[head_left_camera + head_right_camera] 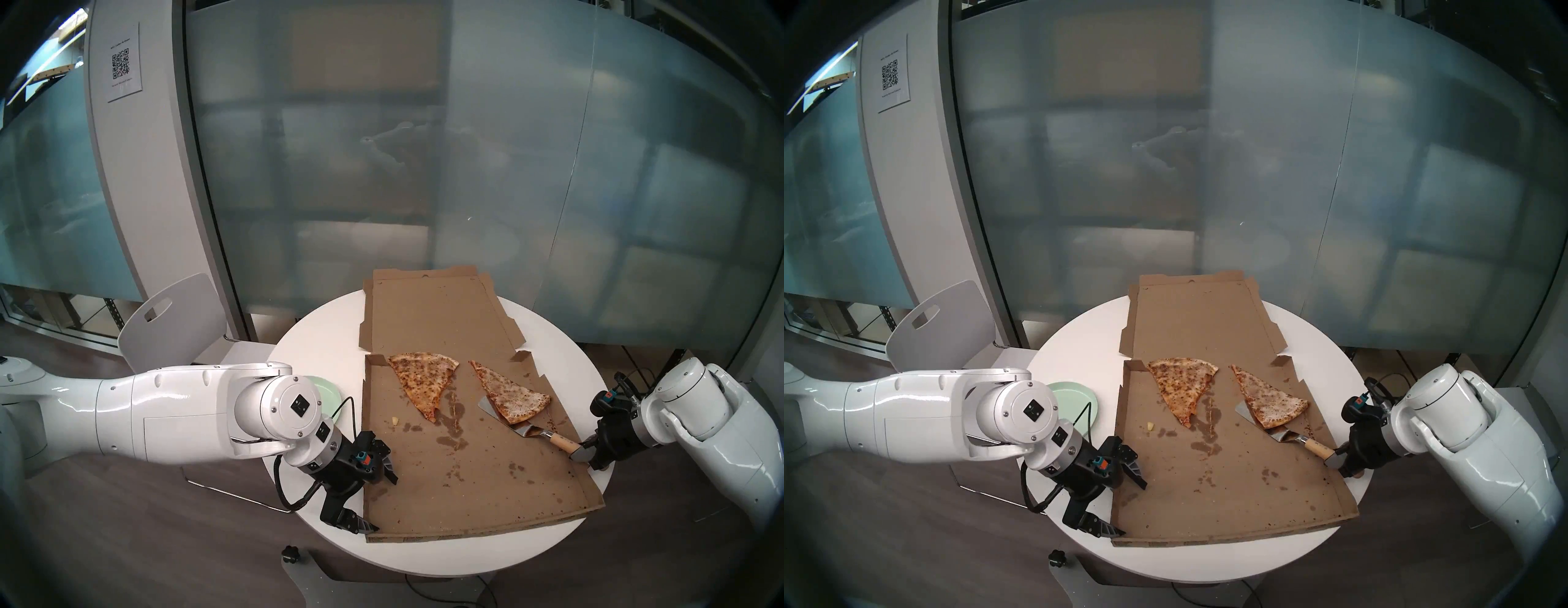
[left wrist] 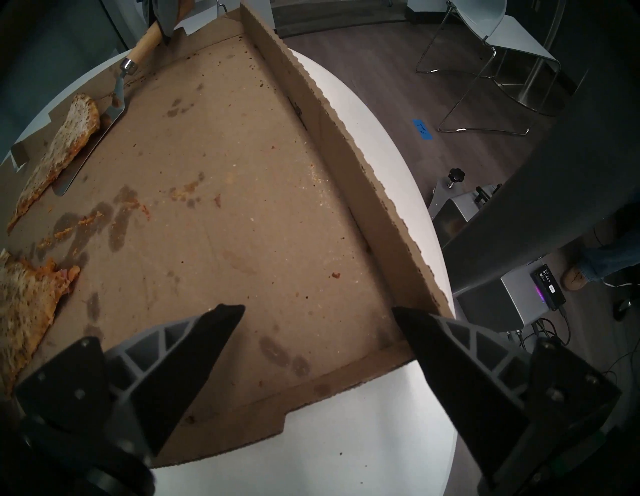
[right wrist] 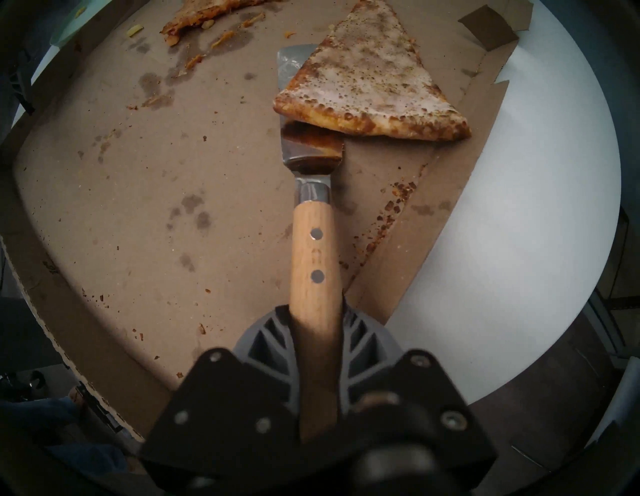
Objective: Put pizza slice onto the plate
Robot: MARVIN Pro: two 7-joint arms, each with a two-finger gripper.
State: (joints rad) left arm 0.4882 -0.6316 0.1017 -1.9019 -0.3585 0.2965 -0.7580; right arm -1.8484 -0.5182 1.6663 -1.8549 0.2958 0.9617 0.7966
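Note:
The pizza slice (image 1: 511, 392) (image 3: 367, 90), pale cheese with dark specks, lies at the right of the open pizza box (image 1: 466, 475). Its wide end rests partly on the metal blade of a spatula (image 1: 530, 429) (image 3: 313, 242). My right gripper (image 1: 587, 456) (image 3: 317, 311) is shut on the spatula's wooden handle at the box's right edge. The mint-green plate (image 1: 329, 392) (image 1: 1081, 399) sits on the table left of the box, mostly hidden behind my left wrist. My left gripper (image 1: 382, 503) (image 2: 317, 310) hangs open and empty over the box's near left edge.
A wider, browner slice (image 1: 420, 382) (image 2: 24, 298) lies in the box's middle, among grease stains and crumbs. The box lid (image 1: 432, 314) lies flat toward the glass wall. The round white table (image 1: 424, 560) carries it all. A white chair (image 1: 169, 322) stands at the back left.

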